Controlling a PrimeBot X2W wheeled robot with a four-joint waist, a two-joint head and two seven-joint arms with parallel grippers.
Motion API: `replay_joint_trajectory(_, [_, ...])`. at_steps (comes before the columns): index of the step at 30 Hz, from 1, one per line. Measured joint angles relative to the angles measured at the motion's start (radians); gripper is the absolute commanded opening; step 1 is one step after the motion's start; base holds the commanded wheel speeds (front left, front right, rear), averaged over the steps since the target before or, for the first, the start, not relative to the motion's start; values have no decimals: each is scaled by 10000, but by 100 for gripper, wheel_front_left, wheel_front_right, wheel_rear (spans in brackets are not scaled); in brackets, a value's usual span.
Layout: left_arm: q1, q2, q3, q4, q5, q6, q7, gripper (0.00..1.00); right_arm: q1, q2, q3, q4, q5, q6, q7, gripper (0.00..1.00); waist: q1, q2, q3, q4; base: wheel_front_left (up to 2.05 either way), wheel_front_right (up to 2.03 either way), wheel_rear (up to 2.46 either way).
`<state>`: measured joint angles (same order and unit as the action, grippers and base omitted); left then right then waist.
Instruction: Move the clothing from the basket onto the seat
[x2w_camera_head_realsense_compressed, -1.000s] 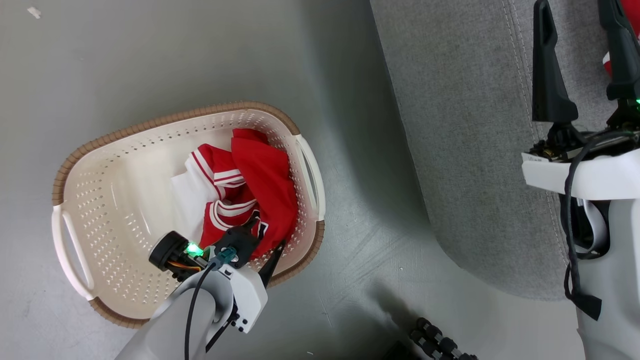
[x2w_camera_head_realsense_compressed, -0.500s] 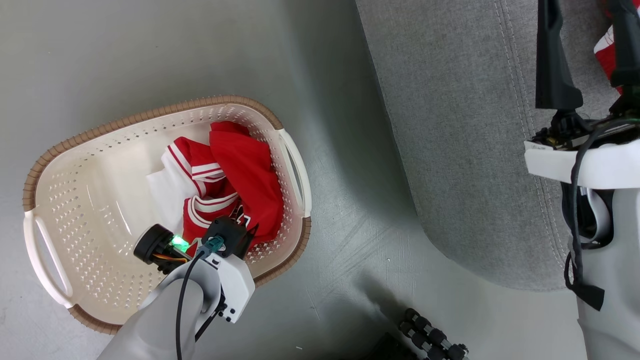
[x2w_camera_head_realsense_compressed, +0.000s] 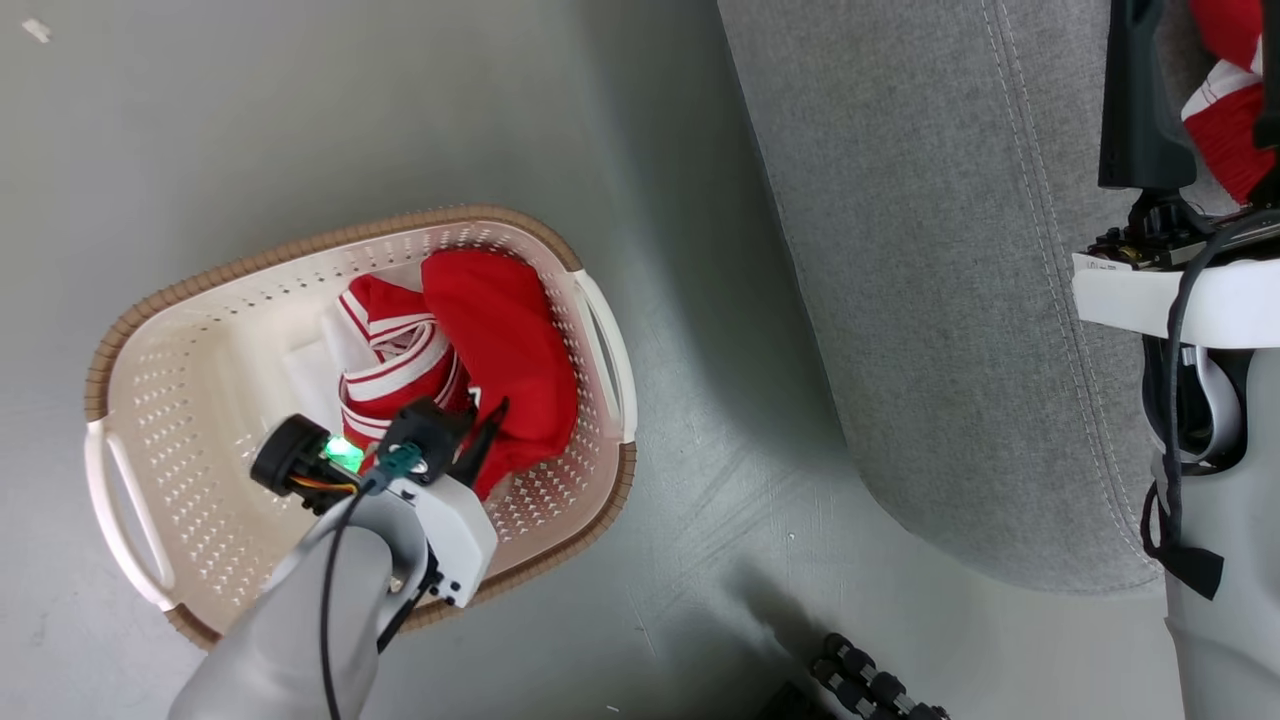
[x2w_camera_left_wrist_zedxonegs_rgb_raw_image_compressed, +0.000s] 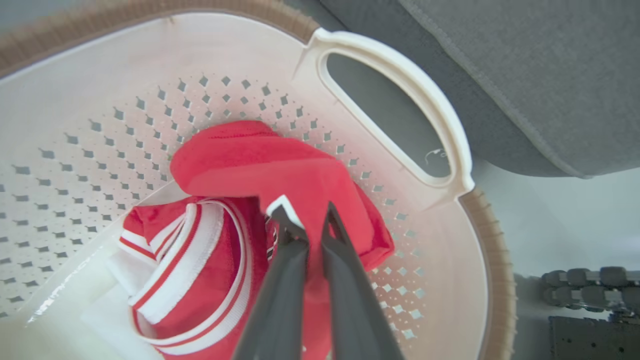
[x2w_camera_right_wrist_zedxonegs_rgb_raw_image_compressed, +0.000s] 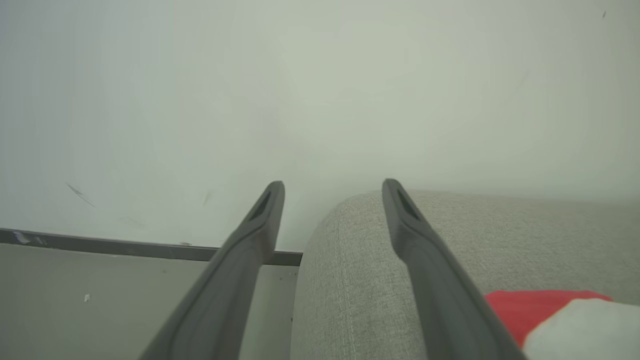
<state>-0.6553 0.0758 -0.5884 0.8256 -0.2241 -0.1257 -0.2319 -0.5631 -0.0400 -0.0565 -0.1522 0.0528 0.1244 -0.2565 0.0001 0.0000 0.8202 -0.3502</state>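
The left gripper (x2w_camera_left_wrist_zedxonegs_rgb_raw_image_compressed: 306, 217) pinches just a thin fold of the clothing (x2w_camera_left_wrist_zedxonegs_rgb_raw_image_compressed: 240, 160) deep in the basket (x2w_camera_left_wrist_zedxonegs_rgb_raw_image_compressed: 125, 65), the right gripper (x2w_camera_right_wrist_zedxonegs_rgb_raw_image_compressed: 332, 187) spread empty above the seat (x2w_camera_right_wrist_zedxonegs_rgb_raw_image_compressed: 350, 290), so lifting may let the fabric slip free or snag.

Glossy plastic basket (x2w_camera_head_realsense_compressed: 190, 400), soft cloth clothing (x2w_camera_head_realsense_compressed: 510, 340), matt fabric seat (x2w_camera_head_realsense_compressed: 920, 250).

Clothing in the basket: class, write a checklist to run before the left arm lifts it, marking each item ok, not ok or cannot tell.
1. The left hand is shut on the clothing: ok.
2. A red fold is caught between both fingers: ok.
3. Only one garment is gripped: cannot tell.
4. No fabric is snagged in the basket wall holes: cannot tell.
5. Bare room on the seat: ok.
6. The right hand is open, away from the basket: ok.
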Motion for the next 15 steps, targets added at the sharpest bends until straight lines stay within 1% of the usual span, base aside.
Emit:
replay_joint_trajectory(6, [-57,297,364,-577,-155,148,-163,0,-3,0,-100,44,-6,0,0,100,0,0,-276,196,0,0,0])
replay_joint_trajectory(15, [109,316,840,-1829,-309,403,-174,0,-2,-2,-226,286,-286,0,0,100,0,0,-837,574,0,0,0])
